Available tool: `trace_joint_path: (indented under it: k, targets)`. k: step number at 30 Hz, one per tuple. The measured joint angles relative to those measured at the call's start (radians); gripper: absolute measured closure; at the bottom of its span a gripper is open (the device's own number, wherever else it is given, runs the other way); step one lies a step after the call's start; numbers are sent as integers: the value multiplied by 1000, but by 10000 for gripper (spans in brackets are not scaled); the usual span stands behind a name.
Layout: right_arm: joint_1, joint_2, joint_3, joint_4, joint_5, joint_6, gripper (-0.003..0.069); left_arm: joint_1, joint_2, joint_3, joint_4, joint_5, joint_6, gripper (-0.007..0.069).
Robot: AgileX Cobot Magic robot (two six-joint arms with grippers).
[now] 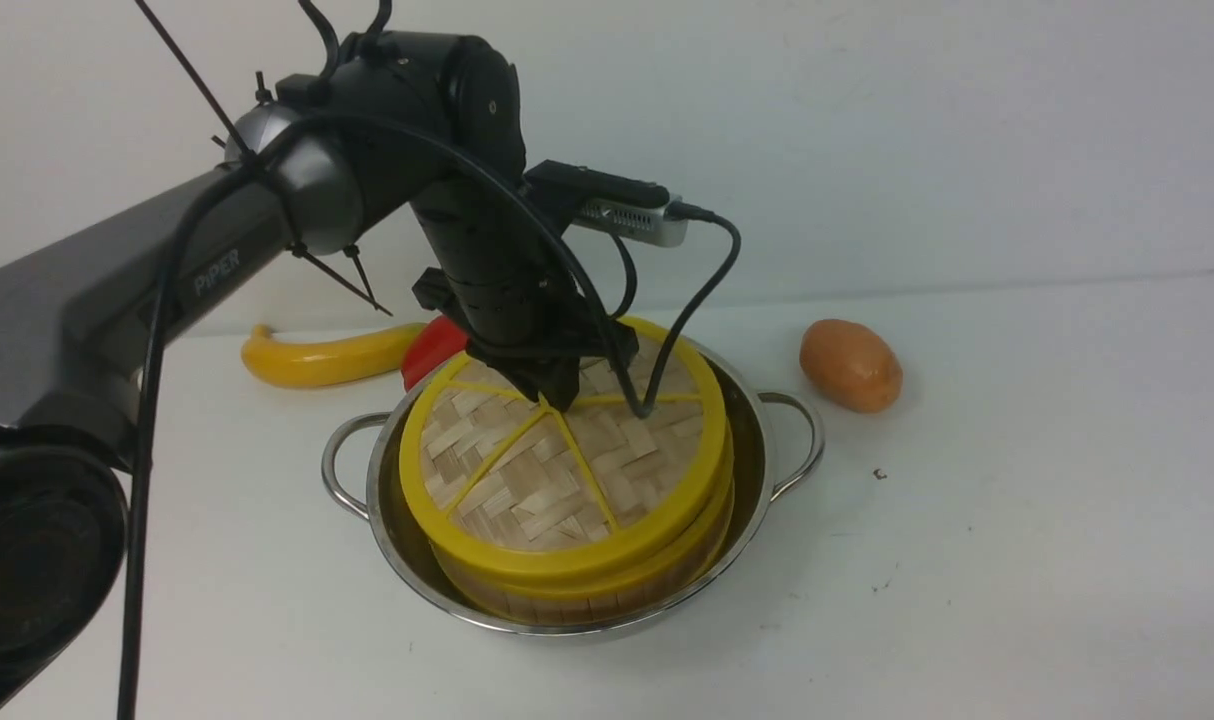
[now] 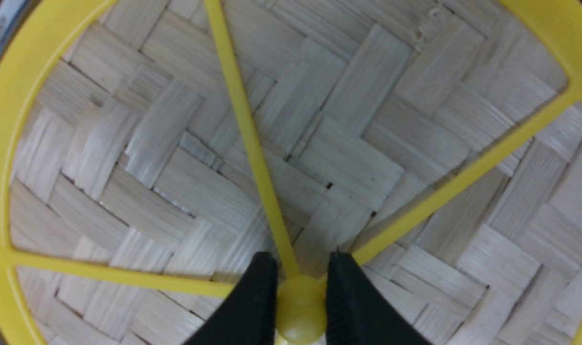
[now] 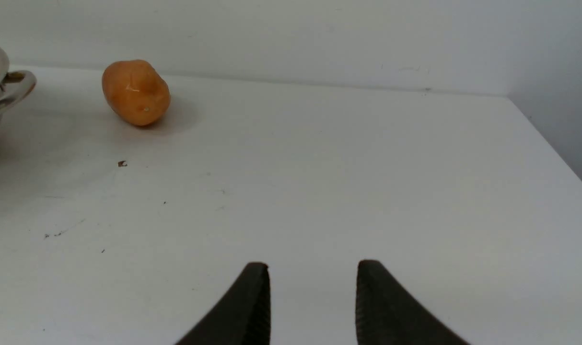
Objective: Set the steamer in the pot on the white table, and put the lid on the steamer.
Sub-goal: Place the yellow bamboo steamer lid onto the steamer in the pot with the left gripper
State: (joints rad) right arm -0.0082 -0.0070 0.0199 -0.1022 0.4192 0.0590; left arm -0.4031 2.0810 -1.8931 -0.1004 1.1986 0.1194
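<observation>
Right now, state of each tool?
Left tool: shut on the lid, gripping its centre knob.
Right tool: open, holding nothing, above the white table.

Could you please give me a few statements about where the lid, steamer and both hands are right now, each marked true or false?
1. The lid lies on the steamer. True.
2. The steamer stands on the bare white table beside the pot. False: it sits inside the pot.
3. The left hand is shut on the lid's centre knob. True.
4. The right hand holds the potato. False: it is open and empty, and the potato lies on the table.
</observation>
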Motion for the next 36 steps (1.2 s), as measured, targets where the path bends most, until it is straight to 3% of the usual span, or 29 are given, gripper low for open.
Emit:
trace_joint_path:
  k: [27,36]
  targets:
    - [0,0,0,0,0,0,418,1,1,0,-54,-24,53,503]
    - [0,0,0,0,0,0,418,1,1,-1,-93,9,103,342]
